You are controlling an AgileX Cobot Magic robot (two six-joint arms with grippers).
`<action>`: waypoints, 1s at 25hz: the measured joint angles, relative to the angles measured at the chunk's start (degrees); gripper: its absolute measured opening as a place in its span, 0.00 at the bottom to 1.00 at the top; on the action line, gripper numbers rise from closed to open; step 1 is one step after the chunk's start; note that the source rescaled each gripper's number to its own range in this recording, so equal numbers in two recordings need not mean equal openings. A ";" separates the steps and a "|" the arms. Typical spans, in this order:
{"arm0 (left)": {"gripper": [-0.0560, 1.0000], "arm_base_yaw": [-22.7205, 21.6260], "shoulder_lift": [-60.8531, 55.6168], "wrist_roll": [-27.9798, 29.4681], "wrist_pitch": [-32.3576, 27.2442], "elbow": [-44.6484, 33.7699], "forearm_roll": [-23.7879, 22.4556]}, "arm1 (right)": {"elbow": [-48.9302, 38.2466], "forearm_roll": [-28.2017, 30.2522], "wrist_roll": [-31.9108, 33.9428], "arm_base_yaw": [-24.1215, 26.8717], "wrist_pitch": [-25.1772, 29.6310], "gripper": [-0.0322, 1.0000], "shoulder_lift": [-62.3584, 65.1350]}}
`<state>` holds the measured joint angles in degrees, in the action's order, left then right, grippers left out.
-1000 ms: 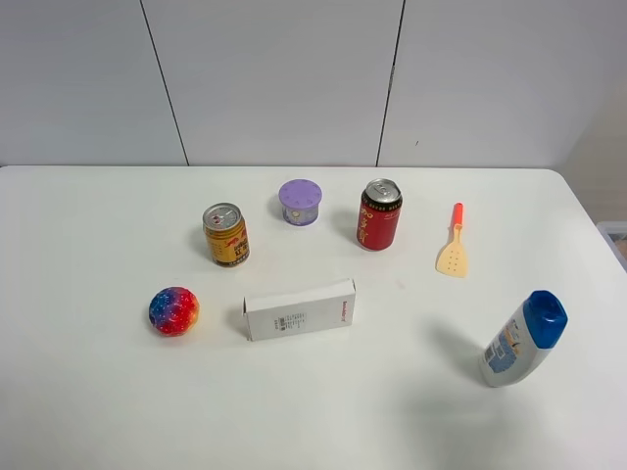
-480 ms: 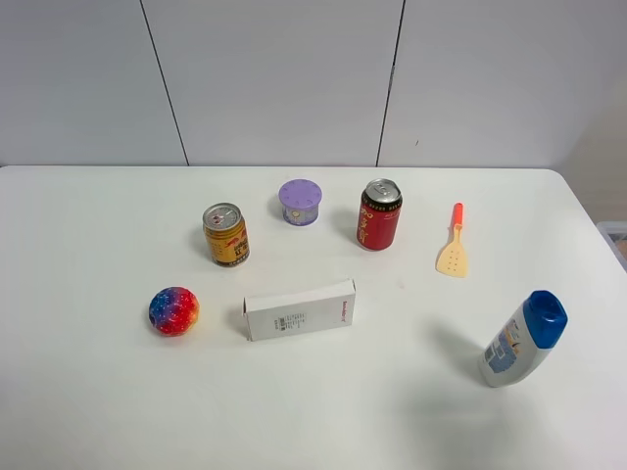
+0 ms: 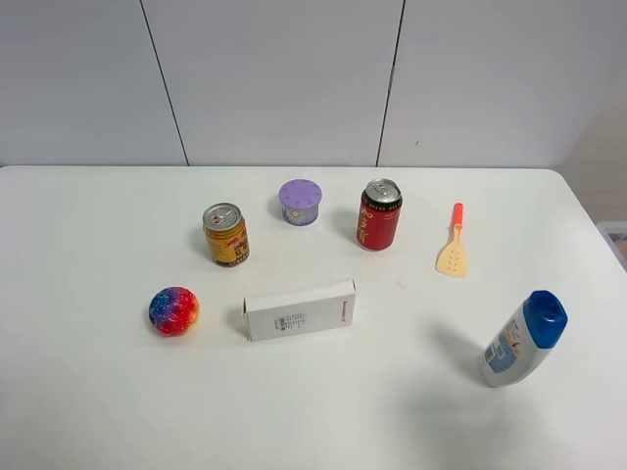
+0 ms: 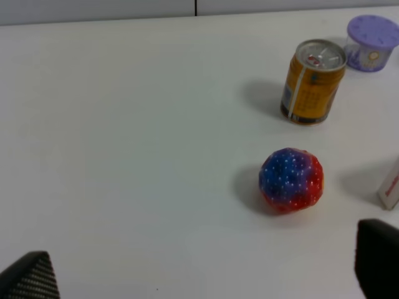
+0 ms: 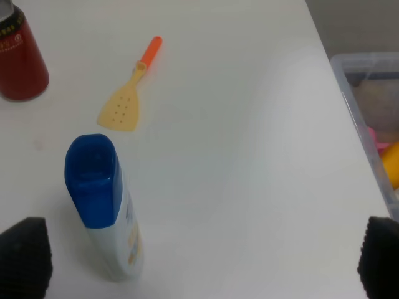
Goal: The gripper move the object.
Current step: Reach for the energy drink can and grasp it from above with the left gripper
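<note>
The small gold-yellow can [image 3: 226, 235] with a silver pull-tab top stands upright on the white table, left of centre. It also shows in the left wrist view [image 4: 312, 81], well beyond the fingertips. My left gripper [image 4: 199, 274] is open and empty; only its two dark fingertips [image 4: 28, 277] show at the picture's corners. My right gripper [image 5: 199, 261] is open and empty too, with a fingertip [image 5: 25, 255] near the blue-capped bottle. Neither gripper shows in the exterior high view.
A multicoloured ball [image 3: 173, 310], a white box [image 3: 299, 309], a purple-lidded tub [image 3: 300, 202], a taller red can [image 3: 379, 214], a yellow spatula with orange handle [image 3: 454, 245] and a blue-capped bottle [image 3: 523, 338] stand on the table. A clear bin [image 5: 371, 112] sits off the right edge.
</note>
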<state>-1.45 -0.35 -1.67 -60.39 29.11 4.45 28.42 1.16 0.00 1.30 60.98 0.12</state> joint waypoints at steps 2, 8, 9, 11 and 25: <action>0.91 0.00 0.00 0.00 0.00 0.00 0.00 | 0.00 0.00 0.00 0.00 0.00 1.00 0.00; 0.91 0.00 0.00 0.00 0.00 0.00 0.00 | 0.00 0.00 0.00 0.00 0.00 1.00 0.00; 0.91 0.00 0.00 0.00 0.00 0.00 0.00 | 0.00 0.00 0.00 0.00 0.00 1.00 0.00; 0.91 0.00 0.00 0.00 0.00 0.00 0.00 | 0.00 0.00 0.00 0.00 0.00 1.00 0.00; 0.91 0.00 10.43 -2.37 0.45 0.68 6.76 | 0.00 0.00 0.00 0.00 0.00 1.00 0.00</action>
<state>-1.45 10.08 -4.05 -59.93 29.79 11.21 28.42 1.16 0.00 1.30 60.98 0.12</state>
